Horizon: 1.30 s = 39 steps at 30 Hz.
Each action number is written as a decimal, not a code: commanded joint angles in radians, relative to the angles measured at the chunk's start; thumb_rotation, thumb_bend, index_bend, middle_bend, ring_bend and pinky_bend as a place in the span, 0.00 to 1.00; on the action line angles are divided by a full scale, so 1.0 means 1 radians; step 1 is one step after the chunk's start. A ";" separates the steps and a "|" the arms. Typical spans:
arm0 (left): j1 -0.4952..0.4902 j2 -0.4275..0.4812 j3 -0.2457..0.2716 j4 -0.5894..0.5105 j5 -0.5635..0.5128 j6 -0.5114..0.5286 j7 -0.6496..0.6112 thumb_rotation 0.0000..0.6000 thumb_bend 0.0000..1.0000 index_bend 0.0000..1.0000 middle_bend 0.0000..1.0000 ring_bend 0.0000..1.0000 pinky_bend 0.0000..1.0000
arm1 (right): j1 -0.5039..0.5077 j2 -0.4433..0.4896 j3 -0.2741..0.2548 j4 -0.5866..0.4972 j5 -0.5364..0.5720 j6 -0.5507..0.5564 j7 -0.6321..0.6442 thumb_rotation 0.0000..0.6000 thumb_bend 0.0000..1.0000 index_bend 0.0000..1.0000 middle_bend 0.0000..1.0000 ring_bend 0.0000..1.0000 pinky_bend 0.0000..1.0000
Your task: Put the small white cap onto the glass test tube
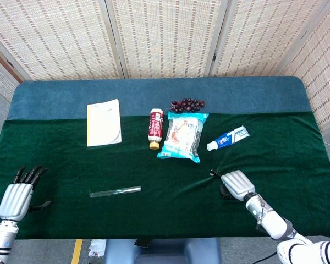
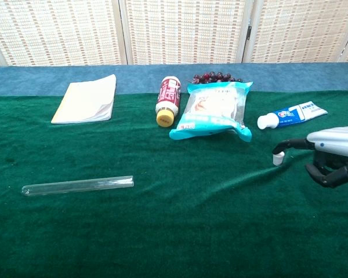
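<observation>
Small white cap (image 2: 277,159) on the green surface (image 2: 180,231), just at the outstretched fingertip (image 2: 285,145) of the right hand (image 2: 327,156); not clearly pinched, other fingers curled under, so hold impossible to confirm. Glass test tube (image 2: 78,185) lying flat, well apart to the left, nearer the idle left hand (image 1: 15,197) with fingers apart. Likely trouble: cap flicked or rolled away by a loose fingertip nudge, or dropped mid-carry across the cloth from too thin a pinch.

Test tube (image 2: 78,185) lies front-left on the desk (image 2: 180,231); notebook (image 2: 86,99) behind it; bottle (image 2: 167,102), snack bag (image 2: 215,110) centre; toothpaste (image 2: 291,114) right, cap (image 2: 277,158) before it.
</observation>
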 commanded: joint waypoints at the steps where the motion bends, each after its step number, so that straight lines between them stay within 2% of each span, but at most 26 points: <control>1: 0.000 0.000 0.000 0.001 0.002 0.001 -0.002 1.00 0.15 0.17 0.14 0.19 0.00 | -0.014 0.007 -0.007 -0.003 -0.013 0.013 0.009 0.73 0.82 0.14 0.90 1.00 1.00; 21: -0.005 0.004 -0.005 -0.005 0.005 0.001 0.002 1.00 0.15 0.17 0.15 0.20 0.00 | -0.051 0.021 0.017 -0.007 -0.099 0.058 0.061 0.73 0.82 0.14 0.90 1.00 1.00; 26: -0.007 0.007 -0.007 -0.010 0.009 0.004 0.004 1.00 0.15 0.17 0.15 0.20 0.00 | -0.085 0.054 0.046 -0.047 -0.184 0.153 0.117 0.73 0.80 0.14 0.90 1.00 1.00; 28: -0.008 0.008 -0.007 -0.012 0.011 0.005 0.005 1.00 0.15 0.17 0.15 0.20 0.00 | -0.103 0.057 0.065 -0.045 -0.213 0.213 0.125 0.73 0.69 0.17 0.91 1.00 1.00; 30: -0.008 0.008 -0.006 -0.013 0.013 0.007 0.003 1.00 0.15 0.17 0.15 0.20 0.00 | -0.114 0.051 0.079 -0.034 -0.219 0.248 0.118 0.73 0.47 0.24 0.92 1.00 1.00; 32: -0.008 0.008 -0.005 -0.014 0.015 0.006 0.004 1.00 0.15 0.17 0.15 0.20 0.00 | -0.115 0.048 0.087 -0.022 -0.209 0.252 0.092 0.73 0.36 0.29 0.94 1.00 1.00; 36: -0.008 0.011 -0.002 -0.022 0.017 0.005 0.008 1.00 0.15 0.17 0.15 0.20 0.00 | -0.105 0.037 0.091 -0.007 -0.174 0.216 0.052 0.74 0.31 0.32 0.96 1.00 1.00; 39: -0.008 0.015 -0.001 -0.028 0.021 0.007 0.010 1.00 0.15 0.17 0.15 0.20 0.00 | -0.097 0.025 0.098 0.008 -0.154 0.193 0.043 0.73 0.22 0.35 0.99 1.00 1.00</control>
